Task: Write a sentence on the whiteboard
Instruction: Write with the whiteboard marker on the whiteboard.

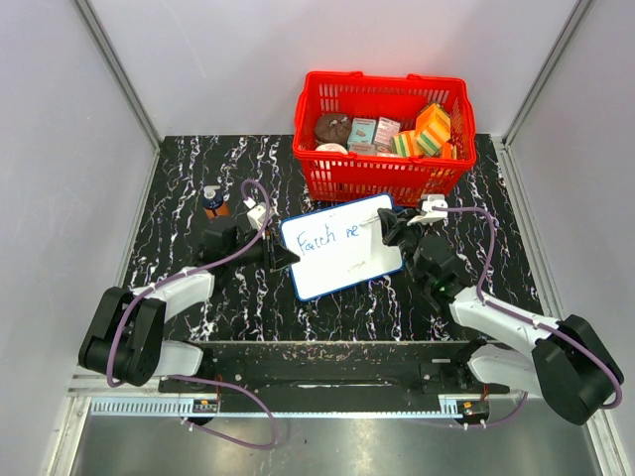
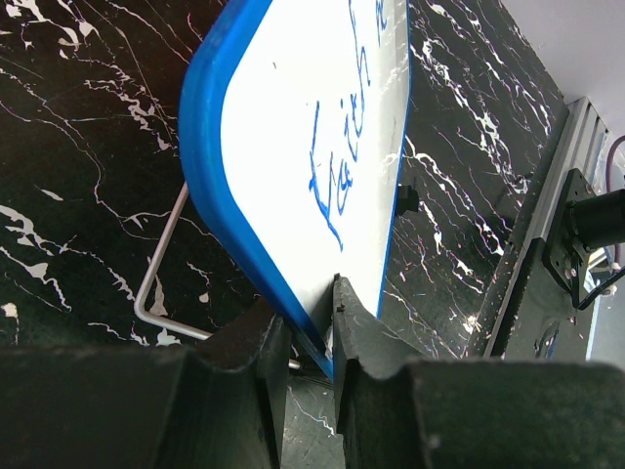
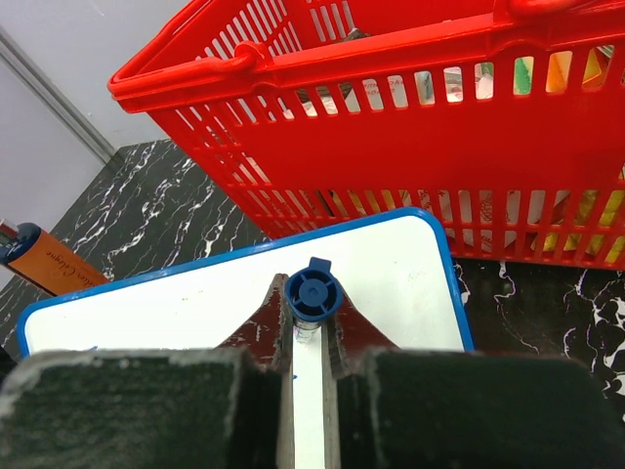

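Whiteboard [image 1: 342,260] (flat white rectangle, thin blue frame) sits just in front of red plastic mesh basket [image 1: 377,180]; left gripper [image 2: 311,327] clamped on its left edge, right gripper [image 1: 385,227] clamped on blue marker [image 3: 312,293] over board's right half. Blue handwritten sentence [image 1: 332,238] reads "Faith ne", so it looks under half done. Risks, my read: pen pressure pivots the board in that single edge clamp and skews letters, or right wrist clips the basket wall close behind.

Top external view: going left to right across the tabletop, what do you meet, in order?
Small bottle → left gripper → whiteboard → right gripper.
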### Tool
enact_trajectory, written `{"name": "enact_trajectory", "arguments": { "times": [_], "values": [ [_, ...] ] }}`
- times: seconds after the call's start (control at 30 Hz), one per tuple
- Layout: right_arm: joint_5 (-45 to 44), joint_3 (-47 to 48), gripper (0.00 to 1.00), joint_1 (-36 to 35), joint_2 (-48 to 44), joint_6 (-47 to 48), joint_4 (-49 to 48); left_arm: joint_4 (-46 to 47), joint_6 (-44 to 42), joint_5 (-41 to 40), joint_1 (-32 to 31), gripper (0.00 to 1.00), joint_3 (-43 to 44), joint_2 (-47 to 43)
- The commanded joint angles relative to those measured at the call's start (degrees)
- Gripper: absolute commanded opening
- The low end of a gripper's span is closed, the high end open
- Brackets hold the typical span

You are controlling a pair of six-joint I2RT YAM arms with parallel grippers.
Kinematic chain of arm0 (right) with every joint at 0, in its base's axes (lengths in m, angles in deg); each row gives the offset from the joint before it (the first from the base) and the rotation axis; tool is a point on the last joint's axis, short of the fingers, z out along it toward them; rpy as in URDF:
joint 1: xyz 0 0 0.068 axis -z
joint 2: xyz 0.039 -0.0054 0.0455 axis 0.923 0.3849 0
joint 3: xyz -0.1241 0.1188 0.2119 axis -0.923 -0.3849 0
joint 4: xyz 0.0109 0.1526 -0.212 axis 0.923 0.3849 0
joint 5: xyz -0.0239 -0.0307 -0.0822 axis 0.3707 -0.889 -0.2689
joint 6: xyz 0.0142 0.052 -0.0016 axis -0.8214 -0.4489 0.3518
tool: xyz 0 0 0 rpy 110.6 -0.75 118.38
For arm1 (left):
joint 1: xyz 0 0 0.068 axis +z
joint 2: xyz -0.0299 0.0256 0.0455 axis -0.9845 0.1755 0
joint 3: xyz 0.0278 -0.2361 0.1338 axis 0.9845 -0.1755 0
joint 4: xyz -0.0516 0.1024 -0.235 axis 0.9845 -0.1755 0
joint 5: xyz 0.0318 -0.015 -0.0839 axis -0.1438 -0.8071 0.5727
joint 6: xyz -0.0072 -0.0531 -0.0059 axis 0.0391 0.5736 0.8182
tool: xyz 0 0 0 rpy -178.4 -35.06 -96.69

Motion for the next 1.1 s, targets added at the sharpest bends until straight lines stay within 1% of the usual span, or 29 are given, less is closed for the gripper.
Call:
{"name": "enact_trajectory", "arguments": {
  "times": [0.0,0.33,1.07],
  "values": [
    [1.0,1.5,0.00,0.4,0.5,-0.7,-3.4,0.1,-8.2,-6.2,0.3,0.00,0.6,-0.2],
    [-1.0,-0.2,0.00,0.4,-0.2,-1.0,-3.0,0.1,-8.2,-6.1,0.3,0.00,0.6,-0.4],
    [-1.3,-3.5,0.00,0.4,-2.7,-1.7,-1.4,0.0,-8.3,-6.3,0.3,0.00,0.6,-0.3]
  ]
}}
